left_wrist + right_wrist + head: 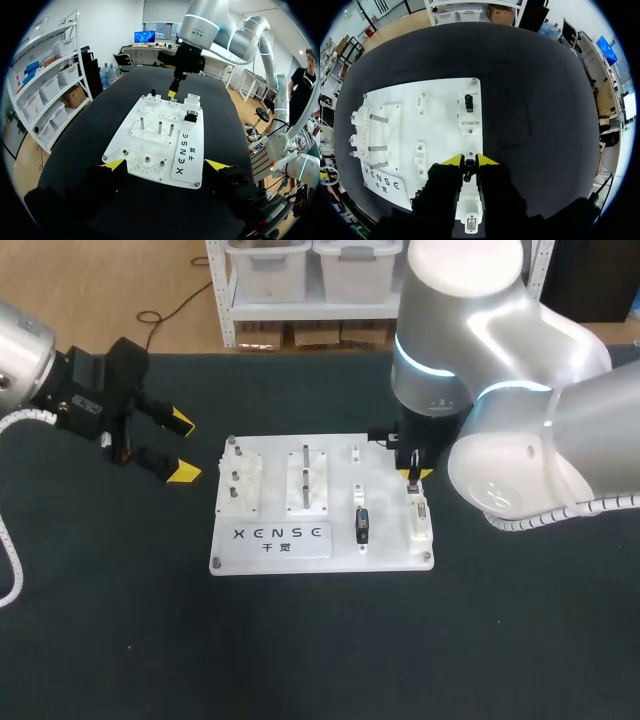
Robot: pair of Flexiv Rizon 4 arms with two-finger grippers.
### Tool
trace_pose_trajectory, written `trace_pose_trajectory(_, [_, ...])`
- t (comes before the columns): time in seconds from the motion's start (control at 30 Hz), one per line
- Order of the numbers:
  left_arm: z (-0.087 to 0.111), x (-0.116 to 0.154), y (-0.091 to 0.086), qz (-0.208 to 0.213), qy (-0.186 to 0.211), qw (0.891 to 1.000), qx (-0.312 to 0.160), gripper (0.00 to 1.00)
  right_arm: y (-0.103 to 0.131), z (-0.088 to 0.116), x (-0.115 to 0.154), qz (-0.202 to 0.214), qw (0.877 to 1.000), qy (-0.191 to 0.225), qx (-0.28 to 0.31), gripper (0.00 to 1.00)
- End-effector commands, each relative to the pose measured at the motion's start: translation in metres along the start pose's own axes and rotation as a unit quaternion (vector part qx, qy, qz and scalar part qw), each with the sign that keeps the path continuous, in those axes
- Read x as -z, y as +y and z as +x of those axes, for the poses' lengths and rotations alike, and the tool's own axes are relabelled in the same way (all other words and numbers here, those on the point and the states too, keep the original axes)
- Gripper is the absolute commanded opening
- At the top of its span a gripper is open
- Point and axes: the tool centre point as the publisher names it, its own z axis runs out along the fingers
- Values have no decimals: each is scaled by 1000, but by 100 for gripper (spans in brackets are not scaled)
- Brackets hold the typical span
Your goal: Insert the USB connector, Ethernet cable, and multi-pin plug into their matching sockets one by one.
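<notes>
**One plug in the fingers, two inserts at most to go**

At the centre of the black table (100, 640), the white board (270, 555), carrying every socket in sight. From 3 o'clock, the right arm (540, 420), bent down over the board's 2 o'clock corner. Off the board at 9 o'clock, the left gripper (182, 447): fingers spread wide, gripping nothing, well apart from any plug.

Along the board's 3 o'clock edge, a white socket block (420, 528), lying directly under the right gripper (469, 161). Just beside that block, at its 9 o'clock, a dark connector (361, 526) standing in a white holder (359, 492). Pushed home or merely parked there: cannot tell.

Pinched from both sides between the right gripper's yellow tips, a dark plug (469, 169), small, poking out just past them and in line with the block below. Touching the block or hanging just above it: hidden by the fingers. USB, Ethernet or multi-pin: too small to say.

Judged early to midway. At best two of three inserts done, if that dark connector counts as seated; otherwise one, the black plug standing in a socket at the board's 2 o'clock corner. One plug in hand and lined up over its likely socket. Left to do, by this reading: press down until seated, let go, then pick up and seat what remains, one at a time.
</notes>
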Motion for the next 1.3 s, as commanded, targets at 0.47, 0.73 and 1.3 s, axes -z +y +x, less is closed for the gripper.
trace_pose_trajectory(0.47, [1, 0, 0, 0, -1, 1000, -1, 100, -7, 8, -20, 17, 1000, 10, -6, 0])
trace_pose_trajectory(0.73, [1, 0, 0, 0, -1, 1000, -1, 100, -1, 8, -26, 23, 1000, 16, -5, 0])
trace_pose_trajectory(1.3, [1, 0, 0, 0, -1, 1000, -1, 100, 36, 11, 48, -7, 998, -55, 20, 100])
